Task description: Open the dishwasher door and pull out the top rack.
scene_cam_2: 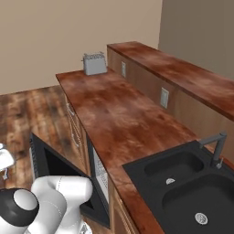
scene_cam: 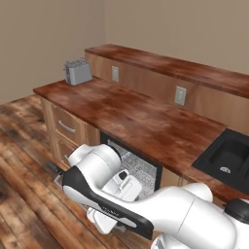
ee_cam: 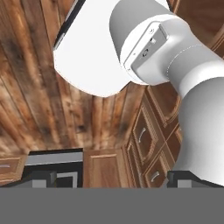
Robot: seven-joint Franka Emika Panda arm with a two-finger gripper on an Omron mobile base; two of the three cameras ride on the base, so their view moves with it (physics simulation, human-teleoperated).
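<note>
— Count of items on site?

— One toaster [scene_cam: 78, 72] at the far end of the counter [scene_cam: 146, 116]. Two wall outlets [scene_cam: 115, 74] on the raised back ledge. One black sink [scene_cam_2: 137, 170] with two basins and one grey faucet [scene_cam_2: 215, 145]. Two wooden drawer fronts [scene_cam: 65, 127], stacked, beside the dishwasher opening.

— The dishwasher door?

— The dishwasher door [scene_cam_2: 57, 165] was down and open, its black inner face up, in front of the cabinets. The top rack [scene_cam: 138, 168] – a grey wire grid – sat inside the opening, not drawn out.

— The gripper?

— The gripper [ee_cam: 116, 178] had its fingertips [ee_cam: 43, 177] set wide apart, with nothing between them.

— Surface and room?

— Reddish-brown mottled counter, wooden cabinets, dark plank floor [scene_cam: 24, 146], plain beige walls.
</note>
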